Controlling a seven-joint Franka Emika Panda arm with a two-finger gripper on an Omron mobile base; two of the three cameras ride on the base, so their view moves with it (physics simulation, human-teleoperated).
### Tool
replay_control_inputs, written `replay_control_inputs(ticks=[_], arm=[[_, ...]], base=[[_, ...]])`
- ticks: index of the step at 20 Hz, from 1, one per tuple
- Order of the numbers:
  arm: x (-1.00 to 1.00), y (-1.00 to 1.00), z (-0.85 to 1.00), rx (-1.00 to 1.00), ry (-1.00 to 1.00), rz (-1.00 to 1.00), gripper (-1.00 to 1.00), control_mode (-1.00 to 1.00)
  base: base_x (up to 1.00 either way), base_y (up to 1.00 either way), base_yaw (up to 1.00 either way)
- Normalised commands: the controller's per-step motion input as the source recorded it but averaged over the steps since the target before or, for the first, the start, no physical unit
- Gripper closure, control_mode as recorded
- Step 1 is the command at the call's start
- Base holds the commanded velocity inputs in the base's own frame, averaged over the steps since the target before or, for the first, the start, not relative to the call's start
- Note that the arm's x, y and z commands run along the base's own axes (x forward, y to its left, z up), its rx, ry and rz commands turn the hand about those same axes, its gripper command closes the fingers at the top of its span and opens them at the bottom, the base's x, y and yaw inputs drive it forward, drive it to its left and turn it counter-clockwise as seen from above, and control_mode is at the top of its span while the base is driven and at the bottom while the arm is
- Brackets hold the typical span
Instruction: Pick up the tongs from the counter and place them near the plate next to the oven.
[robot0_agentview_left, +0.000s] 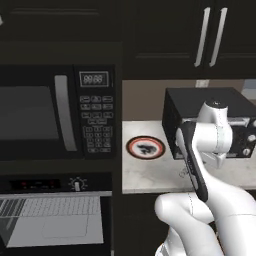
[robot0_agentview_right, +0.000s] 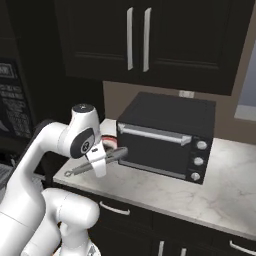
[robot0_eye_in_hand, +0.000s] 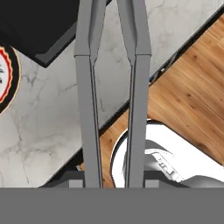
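The tool (robot0_agentview_right: 101, 161) is clamped on the tongs (robot0_agentview_right: 95, 162), holding them in the air above the front edge of the surface (robot0_agentview_right: 165, 192), just in front of the plate (robot0_agentview_left: 145, 147). The plate lies on the surface between the black box appliance (robot0_agentview_right: 167, 135) and the oven (robot0_agentview_left: 55, 212) column.

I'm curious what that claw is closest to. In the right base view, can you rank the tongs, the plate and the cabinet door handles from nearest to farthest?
1. tongs: held in the gripper.
2. plate: just behind, on the counter.
3. cabinet door handles: high above.
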Motion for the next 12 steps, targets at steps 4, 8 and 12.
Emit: replay_control_inputs(ticks=[4, 8, 12], arm=[[0.00, 0.00, 0.00, 0.00, 0.00, 0.00, 1.00, 1.00], [0.01, 0.12, 0.00, 0.00, 0.00, -0.02, 1.00, -1.00], [0.00, 0.27, 0.00, 0.04, 0.00, -0.24, 1.00, -1.00]], base=[[0.51, 0.01, 0.07], [0.19, 0.07, 0.01], [0.00, 0.00, 0.00]])
